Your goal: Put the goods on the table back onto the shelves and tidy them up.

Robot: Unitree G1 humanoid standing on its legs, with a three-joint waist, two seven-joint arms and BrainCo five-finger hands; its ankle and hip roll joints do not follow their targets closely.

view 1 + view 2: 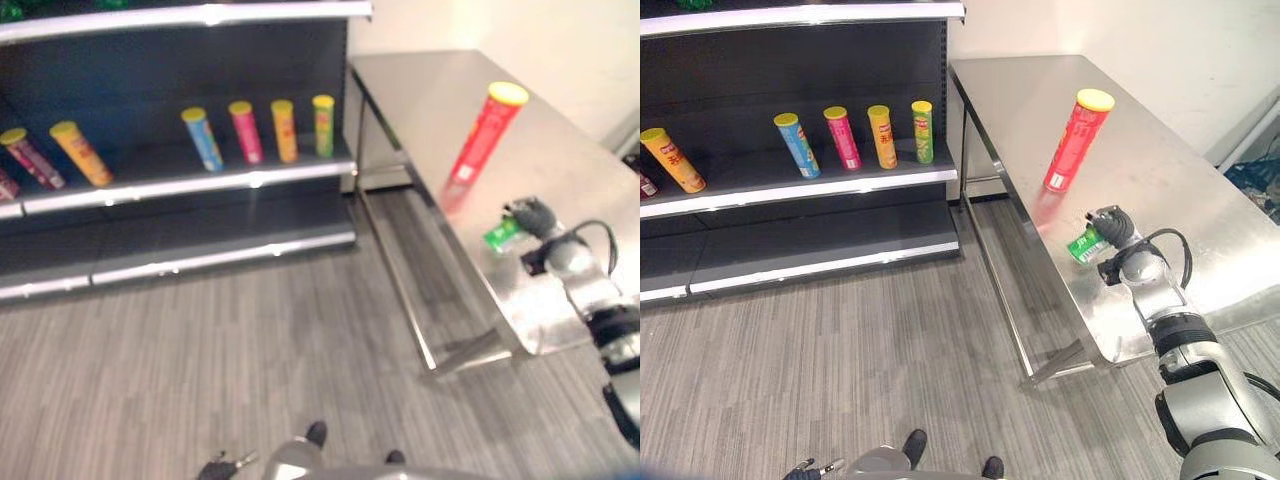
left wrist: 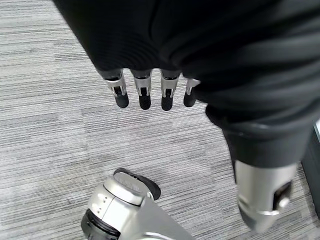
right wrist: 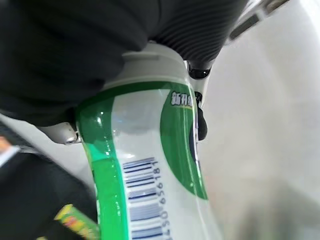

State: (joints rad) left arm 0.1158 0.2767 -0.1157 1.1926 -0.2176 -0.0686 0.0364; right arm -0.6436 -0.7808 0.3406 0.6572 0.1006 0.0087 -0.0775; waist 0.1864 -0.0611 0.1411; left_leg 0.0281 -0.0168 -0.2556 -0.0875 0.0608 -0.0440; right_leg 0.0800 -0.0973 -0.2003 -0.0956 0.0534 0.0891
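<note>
- Right wrist view: right hand (image 1: 1118, 226) wrapped round green bottle (image 1: 1086, 244) on table (image 1: 1020, 90).
- Red tube (image 1: 1076, 140) on far table, unshelved.
- Tubes (image 1: 850, 138) on shelf (image 1: 800, 185), left.
- Left hand (image 2: 150, 92) relaxed, empty.

eyes: head, high, downward, share shelves (image 1: 800, 180), table (image 1: 1200, 200) | wrists: close

Steel table (image 1: 1200, 215): red can (image 1: 1077, 140) upright, green bottle (image 1: 1086, 244) in right hand nr front edge. Dark shelf (image 1: 800, 185): row of upright/tilted cans (image 1: 855, 137), w/ orange can (image 1: 671, 158) at left
</note>
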